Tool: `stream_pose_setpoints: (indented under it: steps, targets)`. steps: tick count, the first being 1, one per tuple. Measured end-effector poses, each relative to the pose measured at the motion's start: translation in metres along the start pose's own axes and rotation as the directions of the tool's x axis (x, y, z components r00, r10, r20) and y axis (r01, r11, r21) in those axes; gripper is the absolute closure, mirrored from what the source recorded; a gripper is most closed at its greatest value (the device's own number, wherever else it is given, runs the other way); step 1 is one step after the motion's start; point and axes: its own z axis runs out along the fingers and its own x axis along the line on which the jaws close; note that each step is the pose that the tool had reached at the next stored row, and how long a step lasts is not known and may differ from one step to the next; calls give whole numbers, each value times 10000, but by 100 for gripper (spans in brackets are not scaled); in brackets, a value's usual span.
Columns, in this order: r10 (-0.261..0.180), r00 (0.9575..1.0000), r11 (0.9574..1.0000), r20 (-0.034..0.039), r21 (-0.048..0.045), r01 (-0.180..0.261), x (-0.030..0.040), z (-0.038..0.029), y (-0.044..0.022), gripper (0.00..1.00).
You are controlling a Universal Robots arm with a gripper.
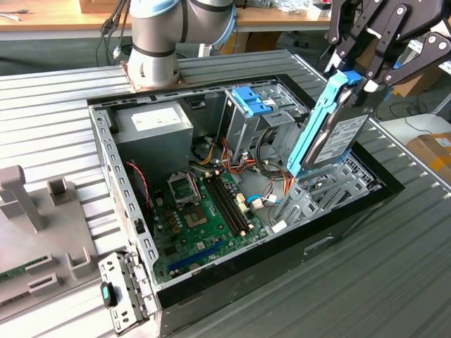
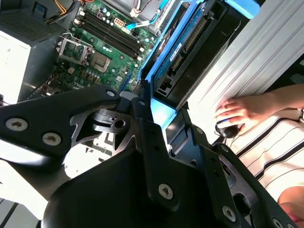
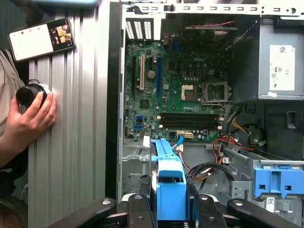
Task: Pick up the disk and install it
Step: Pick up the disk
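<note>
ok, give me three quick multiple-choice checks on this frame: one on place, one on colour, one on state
1. Where is the disk?
A) flat on the table
B) tilted on end over the open case, at the exterior view's right
C) lying on the motherboard

2. What colour are the disk's carrier rails?
A) red
B) yellow
C) blue

3. What state is the hand in?
A) shut on the disk
B) open, clear of it
C) shut on a cable

Answers:
1 B, the exterior view shows it standing tilted above the case's end.
2 C, the rails are bright blue.
3 A, it clamps the disk's upper end.
</note>
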Motion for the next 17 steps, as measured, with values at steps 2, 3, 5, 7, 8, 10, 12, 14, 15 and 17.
stream_pose_setpoints:
  steps: [2, 3, 5, 7, 8, 10, 12, 14, 15, 17]
  targets:
    - [-2, 10000, 10000, -1, 1, 2, -1, 52, -12, 63]
    - [0, 10000, 10000, -4, 1, 0, -1, 62, -30, 63]
    - [0, 10000, 10000, -23, 0, 0, -3, 70, -76, 63]
    - [-18, 10000, 10000, -47, 0, 18, -11, 80, -119, 63]
    - [-47, 10000, 10000, -61, 1, 47, -14, 89, -142, 63]
    - [-83, 9999, 10000, -77, 3, 83, -18, 99, -185, 63]
    - [-85, 9999, 10000, -77, 0, 85, -18, 104, -227, 63]
    - [-84, 9999, 10000, -75, 0, 84, -18, 108, -288, 63]
    - [-85, 9999, 10000, -76, 0, 85, -19, 124, -328, 63]
    - [-83, 9999, 10000, -61, 0, 83, -19, 146, -346, 63]
